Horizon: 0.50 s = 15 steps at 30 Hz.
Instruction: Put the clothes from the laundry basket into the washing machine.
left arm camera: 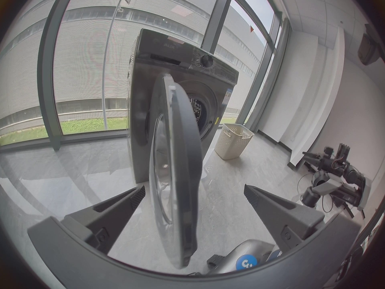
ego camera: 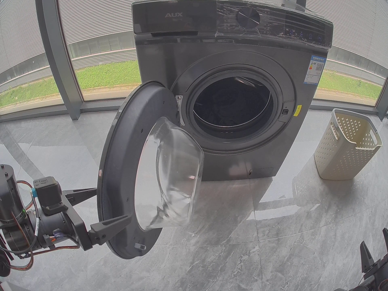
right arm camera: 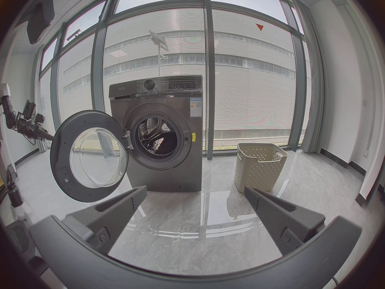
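Pincers first: your left pincer point(ego camera: 112, 205) stood with its fingers spread wide, and the rim of the swung-open door point(ego camera: 121, 162) lay between them. You could not tell whether either finger touched it. Beyond that pincer, past the door, stood the washing machine point(ego camera: 242, 61) with its drum point(ego camera: 232, 102) exposed. Dark shapes lay inside the drum, too dim for you to name. The laundry basket point(ego camera: 347, 146) stood upright on the floor point(ego camera: 262, 231), well apart from your left pincer, on the far side of the machine and just beside it. Your right pincer point(ego camera: 375, 243) was also spread and held nothing. It sat low and well back, with the basket ahead of it and the machine farther off toward your left pincer's side.
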Available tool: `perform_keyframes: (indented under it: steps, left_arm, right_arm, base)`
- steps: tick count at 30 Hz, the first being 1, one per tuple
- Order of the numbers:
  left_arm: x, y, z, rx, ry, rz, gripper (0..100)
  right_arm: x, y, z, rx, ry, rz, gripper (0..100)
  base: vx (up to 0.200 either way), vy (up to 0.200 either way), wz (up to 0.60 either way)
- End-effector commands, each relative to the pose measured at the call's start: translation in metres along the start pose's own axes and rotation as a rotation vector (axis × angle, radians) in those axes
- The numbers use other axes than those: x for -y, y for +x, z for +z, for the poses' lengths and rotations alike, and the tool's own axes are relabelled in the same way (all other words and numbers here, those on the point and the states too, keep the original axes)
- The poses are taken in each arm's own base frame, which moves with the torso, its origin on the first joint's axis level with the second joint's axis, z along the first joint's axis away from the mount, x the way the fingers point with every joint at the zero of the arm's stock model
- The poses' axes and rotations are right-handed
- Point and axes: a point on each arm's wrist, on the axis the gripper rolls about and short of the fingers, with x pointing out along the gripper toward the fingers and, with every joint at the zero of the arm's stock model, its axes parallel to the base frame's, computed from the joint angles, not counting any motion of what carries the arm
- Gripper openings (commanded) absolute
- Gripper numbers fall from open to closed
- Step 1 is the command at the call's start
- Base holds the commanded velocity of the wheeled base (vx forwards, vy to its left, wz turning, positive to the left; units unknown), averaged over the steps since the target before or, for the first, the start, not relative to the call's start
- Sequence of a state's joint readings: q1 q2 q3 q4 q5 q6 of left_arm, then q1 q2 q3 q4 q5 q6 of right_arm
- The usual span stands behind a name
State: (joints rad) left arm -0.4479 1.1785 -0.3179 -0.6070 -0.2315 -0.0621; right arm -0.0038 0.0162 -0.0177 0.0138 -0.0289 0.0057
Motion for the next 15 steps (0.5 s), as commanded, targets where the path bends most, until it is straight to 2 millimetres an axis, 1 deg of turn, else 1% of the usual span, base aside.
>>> perform_keyframes:
  steps: [1, 6, 9, 11, 15]
  left_arm:
    - [0.008, 0.008, 0.005, 0.022, -0.034, -0.058, 100]
    - [0.009, 0.005, 0.006, 0.052, -0.06, -0.037, 100]
    - [0.01, -0.008, 0.012, 0.115, -0.06, -0.021, 100]
    - [0.009, -0.021, 0.018, 0.166, -0.064, 0.001, 100]
    - [0.0, -0.037, 0.018, 0.218, -0.068, 0.087, 100]
  right_arm:
    - [0.0, 0.0, -0.003, 0.006, -0.001, -0.001, 100]
    - [0.0, 0.0, -0.003, 0.006, 0.001, -0.001, 100]
    - [0.0, 0.0, -0.003, 0.006, 0.001, 0.001, 100]
    - [0.0, 0.0, -0.003, 0.006, 0.001, -0.001, 100]
    - [0.0, 0.0, -0.003, 0.006, 0.001, 0.001, 100]
  base:
    - [0.0, 0.0, 0.0]
    - [0.0, 0.0, 0.0]
    - [0.0, 0.0, 0.0]
    - [0.0, 0.0, 0.0]
    - [0.0, 0.0, 0.0]
